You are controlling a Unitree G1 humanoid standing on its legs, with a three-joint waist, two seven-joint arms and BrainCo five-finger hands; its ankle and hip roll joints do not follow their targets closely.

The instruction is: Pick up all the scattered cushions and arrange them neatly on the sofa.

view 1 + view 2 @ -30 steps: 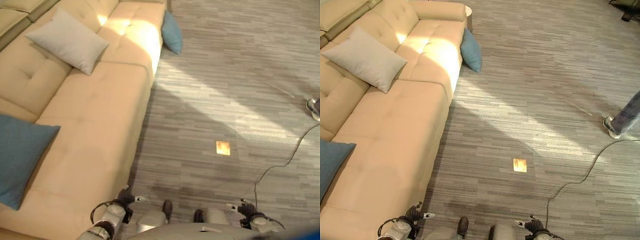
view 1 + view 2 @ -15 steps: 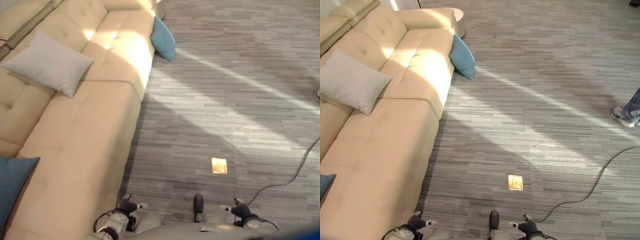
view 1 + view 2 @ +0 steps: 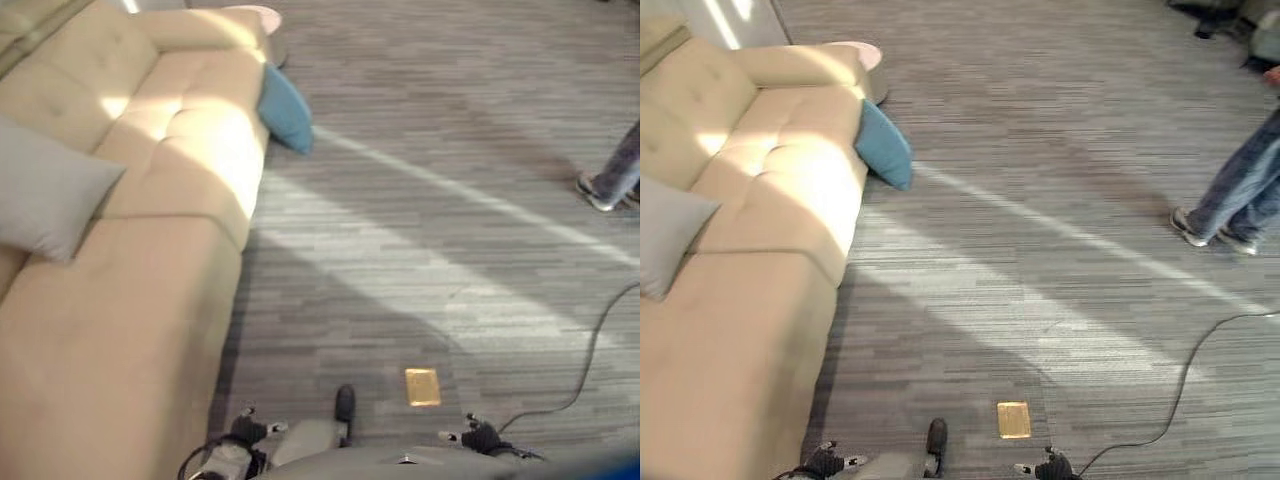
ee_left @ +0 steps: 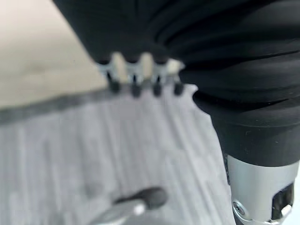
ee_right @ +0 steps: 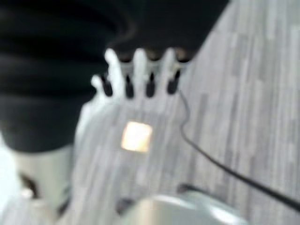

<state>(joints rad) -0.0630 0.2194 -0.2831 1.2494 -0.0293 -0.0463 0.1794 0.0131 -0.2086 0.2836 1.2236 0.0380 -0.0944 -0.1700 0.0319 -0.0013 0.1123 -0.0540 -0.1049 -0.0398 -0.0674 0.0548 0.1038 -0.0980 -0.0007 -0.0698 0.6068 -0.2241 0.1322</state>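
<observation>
Cushion [image 3: 885, 146], blue, soft and light, leans against sofa [image 3: 770, 160], far ahead of both relaxed, empty robot hands [image 3: 247, 430]; grasp its upper corner.

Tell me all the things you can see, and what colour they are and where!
Sofa: one, beige, along the robot's left.
Grey cushion: one, lying on the sofa seat.
Blue cushion: one, on the floor, leaning against the sofa's far end.
Round table: one, pale, beyond the sofa's arm.
Floor plate: one, brass-coloured, set in the grey carpet near the robot.
Person: one, legs in blue jeans and pale shoes, far right.
Left hand: empty, fingers relaxed, low by the sofa.
Right hand: empty, fingers relaxed, over the carpet.
</observation>
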